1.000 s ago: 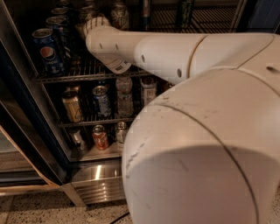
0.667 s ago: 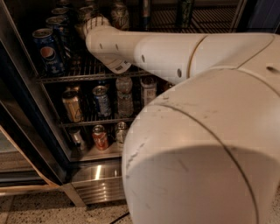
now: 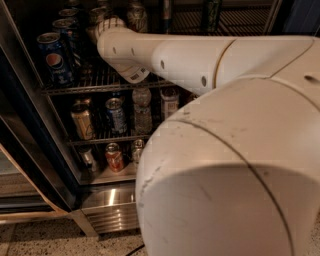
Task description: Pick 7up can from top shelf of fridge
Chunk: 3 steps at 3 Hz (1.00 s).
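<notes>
The fridge (image 3: 35, 125) stands open with a dark interior. My white arm (image 3: 200, 60) reaches from the right onto the top shelf (image 3: 100, 85), a chrome wire rack. My gripper (image 3: 103, 25) is at the arm's far end, deep among the cans at the shelf's back left, mostly hidden by the wrist. A silver-topped can (image 3: 96, 14) shows just past the wrist. I cannot tell whether it is the 7up can, as no green lettering shows. Blue Pepsi cans (image 3: 54, 59) stand at the shelf's left front.
Another can (image 3: 137, 15) stands right of the wrist at the back. The middle shelf holds cans (image 3: 116, 114) and a clear bottle (image 3: 142, 107). The bottom shelf holds a red can (image 3: 114, 156). The door frame (image 3: 20, 165) is on the left. My own shoulder housing (image 3: 225, 190) fills the lower right.
</notes>
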Available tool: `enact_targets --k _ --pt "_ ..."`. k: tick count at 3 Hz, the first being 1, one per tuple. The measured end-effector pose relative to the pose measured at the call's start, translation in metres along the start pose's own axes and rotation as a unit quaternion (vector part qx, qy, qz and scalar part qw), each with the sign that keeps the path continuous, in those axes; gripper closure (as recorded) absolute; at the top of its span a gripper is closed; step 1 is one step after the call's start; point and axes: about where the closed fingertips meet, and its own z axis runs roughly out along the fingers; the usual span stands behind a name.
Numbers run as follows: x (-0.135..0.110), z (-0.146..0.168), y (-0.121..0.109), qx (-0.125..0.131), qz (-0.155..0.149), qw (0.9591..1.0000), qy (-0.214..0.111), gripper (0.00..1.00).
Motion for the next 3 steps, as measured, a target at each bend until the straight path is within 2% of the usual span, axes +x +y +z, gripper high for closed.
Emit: enact_targets --k 3 --pt "-0.003 -0.019 -0.02 0.02 0.047 0.9987 -0.007 1.0"
